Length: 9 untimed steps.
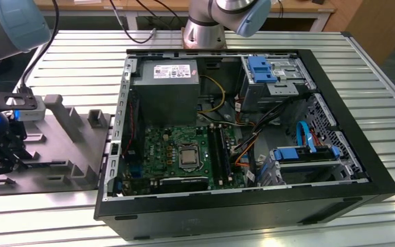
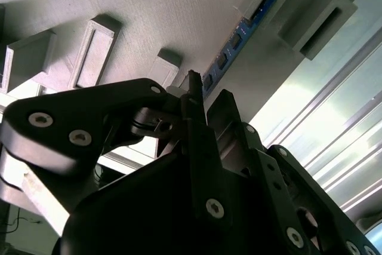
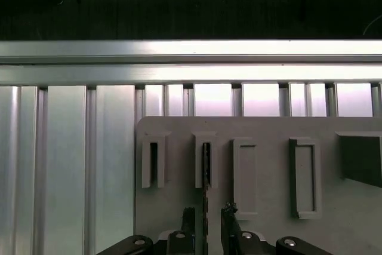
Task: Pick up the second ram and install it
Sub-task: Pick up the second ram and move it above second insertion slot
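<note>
pincer [image 3: 207, 224] open, fingers either side of memory stick [image 3: 206, 171], gaps showing | stick on edge in slot of grey holder [image 3: 268, 219] on counter [image 3: 65, 165] | holder's posts crowd close | open computer case [image 1: 252, 218] beside holder

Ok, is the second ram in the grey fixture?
Yes, the first wrist view shows the second ram standing in a slot of the grey fixture.

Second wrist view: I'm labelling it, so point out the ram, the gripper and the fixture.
ram [image 2: 231, 49], second wrist view, on its chip-studded face.
gripper [image 2: 209, 86], second wrist view, midway between its fingertips.
fixture [image 2: 179, 4], second wrist view, on its bare grey plate.
</note>
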Tool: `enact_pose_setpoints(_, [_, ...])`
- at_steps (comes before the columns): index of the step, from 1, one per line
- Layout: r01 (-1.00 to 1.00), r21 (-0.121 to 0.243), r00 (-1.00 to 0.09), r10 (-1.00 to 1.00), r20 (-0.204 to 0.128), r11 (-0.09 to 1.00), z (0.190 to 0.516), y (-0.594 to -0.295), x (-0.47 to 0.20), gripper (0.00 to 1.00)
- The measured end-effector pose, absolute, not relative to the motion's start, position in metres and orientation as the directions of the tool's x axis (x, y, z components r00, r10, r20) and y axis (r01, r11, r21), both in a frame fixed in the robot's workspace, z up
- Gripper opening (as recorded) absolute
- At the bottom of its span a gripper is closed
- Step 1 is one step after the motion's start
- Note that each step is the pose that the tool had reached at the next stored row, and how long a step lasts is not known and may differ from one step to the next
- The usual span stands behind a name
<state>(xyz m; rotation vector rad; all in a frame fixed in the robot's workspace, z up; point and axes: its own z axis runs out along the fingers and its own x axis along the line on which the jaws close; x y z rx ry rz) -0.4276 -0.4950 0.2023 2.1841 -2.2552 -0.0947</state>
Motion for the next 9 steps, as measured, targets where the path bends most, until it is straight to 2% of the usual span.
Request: enact_pose_setpoints(9, [-0.999,0.044,-0.034,-0.999,-0.041,0.032,0.2006,-0.4950,-0.4277,0.31])
